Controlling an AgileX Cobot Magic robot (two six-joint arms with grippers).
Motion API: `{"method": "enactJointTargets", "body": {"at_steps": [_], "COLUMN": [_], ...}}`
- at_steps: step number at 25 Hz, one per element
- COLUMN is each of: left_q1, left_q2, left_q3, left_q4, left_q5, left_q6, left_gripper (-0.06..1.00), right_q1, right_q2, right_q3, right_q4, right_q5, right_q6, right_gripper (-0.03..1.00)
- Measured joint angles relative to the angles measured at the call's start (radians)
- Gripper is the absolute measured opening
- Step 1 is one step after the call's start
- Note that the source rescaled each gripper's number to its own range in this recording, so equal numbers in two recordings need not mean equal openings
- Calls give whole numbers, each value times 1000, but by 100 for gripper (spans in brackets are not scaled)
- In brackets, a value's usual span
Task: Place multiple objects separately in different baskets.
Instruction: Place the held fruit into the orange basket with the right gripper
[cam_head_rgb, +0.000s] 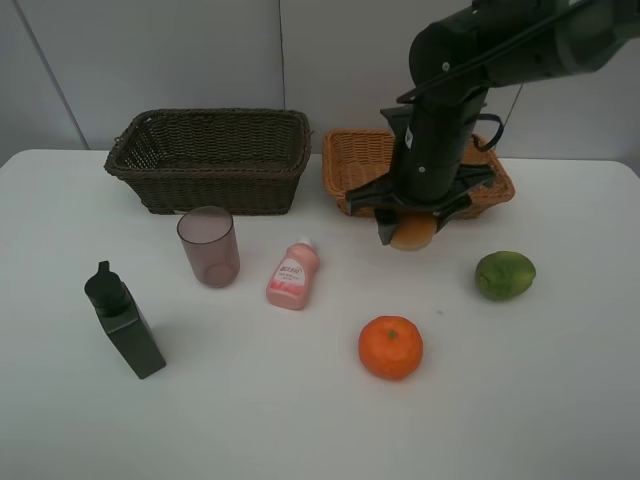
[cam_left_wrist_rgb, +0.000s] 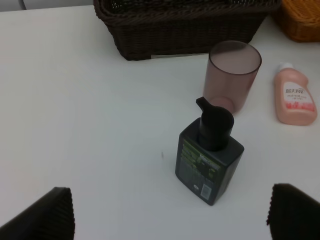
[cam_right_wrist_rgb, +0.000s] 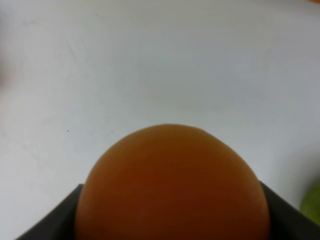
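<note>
My right gripper (cam_head_rgb: 412, 228) is shut on the red-yellow round fruit (cam_head_rgb: 414, 233), held above the table just in front of the light orange-tan basket (cam_head_rgb: 350, 160). The fruit (cam_right_wrist_rgb: 172, 185) fills the lower middle of the right wrist view. The dark brown basket (cam_head_rgb: 210, 158) stands at the back left. On the table lie the pink cup (cam_head_rgb: 209, 246), the small pink bottle (cam_head_rgb: 293, 274), the tangerine (cam_head_rgb: 391, 347), the green fruit (cam_head_rgb: 505, 275) and the dark green pump bottle (cam_head_rgb: 125, 322). My left gripper (cam_left_wrist_rgb: 170, 212) is open, back from the pump bottle (cam_left_wrist_rgb: 208, 155); it is out of the high view.
The white table (cam_head_rgb: 560, 400) runs to a wall at the back. The left wrist view shows the cup (cam_left_wrist_rgb: 233, 75), the pink bottle (cam_left_wrist_rgb: 295, 95) and the dark basket (cam_left_wrist_rgb: 185, 25) beyond the pump bottle.
</note>
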Motion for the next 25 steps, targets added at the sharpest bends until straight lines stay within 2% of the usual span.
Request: {"method": "enactJointTargets", "body": {"at_steps": [6, 18, 21, 25], "left_q1": [0, 0, 0, 0], "left_q2": [0, 0, 0, 0], "left_q3": [0, 0, 0, 0], "left_q4": [0, 0, 0, 0], "left_q5": [0, 0, 0, 0], "left_q6": [0, 0, 0, 0], "left_gripper": [100, 100, 100, 100], "right_q1": [-9, -103, -134, -154], "right_q2": [0, 99, 160, 220], "right_q3": [-129, -356, -402, -416], "right_q4": [18, -6, -18, -36], "right_q5": [79, 81, 47, -85], "right_q6": [-76, -108, -108, -108], "right_gripper": [0, 0, 0, 0]}}
